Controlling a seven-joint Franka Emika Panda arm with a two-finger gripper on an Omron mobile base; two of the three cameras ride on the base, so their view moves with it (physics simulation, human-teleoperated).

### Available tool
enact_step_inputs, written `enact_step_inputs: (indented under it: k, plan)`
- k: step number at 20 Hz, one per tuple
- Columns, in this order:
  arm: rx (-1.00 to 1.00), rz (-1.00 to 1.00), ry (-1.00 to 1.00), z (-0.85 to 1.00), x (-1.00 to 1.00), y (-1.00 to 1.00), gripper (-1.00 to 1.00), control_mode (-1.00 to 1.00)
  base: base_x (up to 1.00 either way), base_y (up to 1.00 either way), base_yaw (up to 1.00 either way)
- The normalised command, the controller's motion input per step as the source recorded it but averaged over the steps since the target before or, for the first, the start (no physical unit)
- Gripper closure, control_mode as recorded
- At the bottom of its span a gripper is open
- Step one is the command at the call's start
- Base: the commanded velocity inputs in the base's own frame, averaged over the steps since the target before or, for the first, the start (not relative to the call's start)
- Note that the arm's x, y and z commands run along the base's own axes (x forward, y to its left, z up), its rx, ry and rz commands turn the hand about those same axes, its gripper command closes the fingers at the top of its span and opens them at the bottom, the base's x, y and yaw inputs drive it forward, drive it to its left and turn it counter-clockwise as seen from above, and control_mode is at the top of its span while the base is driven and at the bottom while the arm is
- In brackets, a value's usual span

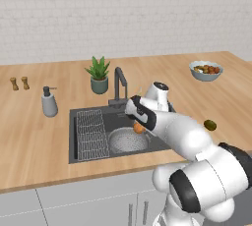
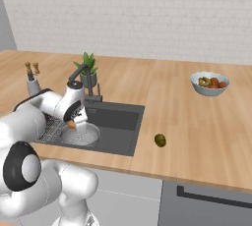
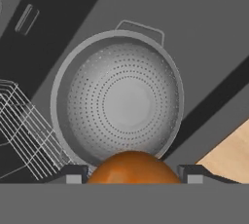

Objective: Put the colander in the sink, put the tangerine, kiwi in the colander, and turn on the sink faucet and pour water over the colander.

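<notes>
Orange tangerine (image 3: 132, 167) half-hidden in gripper (image 3: 132, 173), above colander (image 3: 121, 101)

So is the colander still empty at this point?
Empty. The colander sits in the sink with a bare bottom; the tangerine is still between the gripper fingers above it.

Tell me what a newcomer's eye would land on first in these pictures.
First, the small round bright orange tangerine clamped between the dark fingers of the white arm's gripper, poised directly above the round silver-grey perforated colander. That colander sits in the dark grey rectangular sink, beside a wire grid rack. Off to the side, the oval olive-brown kiwi lies alone on the wooden counter.
</notes>
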Motion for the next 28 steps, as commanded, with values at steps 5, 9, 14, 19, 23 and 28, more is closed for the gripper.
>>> enact_step_inputs:
  k: [5,9,14,19,23,28]
  plan:
    - [0.03,0.09,0.01,0.0,0.14,-0.58,1.0,-1.0,0.0,0.0,0.0]
    - [0.0,0.19,0.05,-0.07,0.24,-0.29,1.0,-1.0,0.0,0.0,0.0]
    - [0.01,0.22,0.09,-0.15,0.24,0.0,1.0,-1.0,0.0,0.0,0.0]
    - [0.02,0.15,0.11,-0.13,0.15,0.17,1.0,-1.0,0.0,0.0,0.0]
    - [0.02,0.09,0.12,-0.22,0.0,0.29,1.0,-1.0,0.0,0.0,0.0]
    - [0.07,0.08,0.12,-0.29,0.0,0.24,1.0,-1.0,0.0,0.0,0.0]
